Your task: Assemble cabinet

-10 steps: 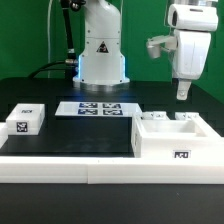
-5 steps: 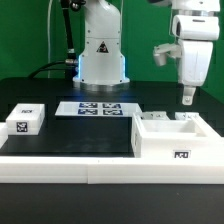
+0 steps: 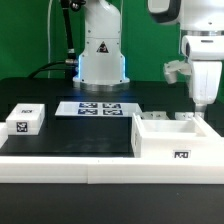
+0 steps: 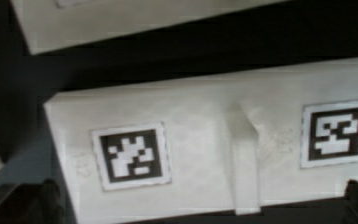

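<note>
Found the cabinet [image 3: 175, 140] at four o'clock in the exterior view, open top up on the surface [image 3: 90, 135]. Sat right behind the white rail [image 3: 60, 165] at six o'clock, probably to keep it braced and squarely placed for assembly. Showed two tags either side of a raised rib in the wrist view, likely on a loose white panel behind the cabinet.

Hung the end effector [image 3: 201, 104] fingers-down just behind the cabinet's two-o'clock corner, wrist vertical, seemingly lined up for a descent. Held the fingers spread. Carried nothing visible.
</note>
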`<action>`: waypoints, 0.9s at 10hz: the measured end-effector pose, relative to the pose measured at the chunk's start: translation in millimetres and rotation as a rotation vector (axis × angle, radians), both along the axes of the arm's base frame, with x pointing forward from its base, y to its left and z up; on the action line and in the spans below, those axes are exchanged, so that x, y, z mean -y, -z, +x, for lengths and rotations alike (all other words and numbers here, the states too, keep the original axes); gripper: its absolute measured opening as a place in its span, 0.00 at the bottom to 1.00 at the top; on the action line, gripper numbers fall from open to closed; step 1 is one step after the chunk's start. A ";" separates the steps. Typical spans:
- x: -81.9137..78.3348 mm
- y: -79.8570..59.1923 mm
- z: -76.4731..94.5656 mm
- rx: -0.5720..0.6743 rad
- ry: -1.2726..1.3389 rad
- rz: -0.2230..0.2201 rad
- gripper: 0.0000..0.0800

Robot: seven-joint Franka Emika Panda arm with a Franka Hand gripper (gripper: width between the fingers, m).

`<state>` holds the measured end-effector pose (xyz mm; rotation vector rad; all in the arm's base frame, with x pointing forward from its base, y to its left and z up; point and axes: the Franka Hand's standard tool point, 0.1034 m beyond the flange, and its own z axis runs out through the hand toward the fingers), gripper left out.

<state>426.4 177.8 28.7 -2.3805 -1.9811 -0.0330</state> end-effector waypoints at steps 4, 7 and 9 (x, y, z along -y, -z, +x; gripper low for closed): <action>3.5 9.6 -7.5 -0.016 0.004 0.000 0.98; 5.7 12.3 -8.8 -0.021 0.008 0.000 0.55; 6.2 12.9 -9.3 -0.023 0.009 -0.001 0.29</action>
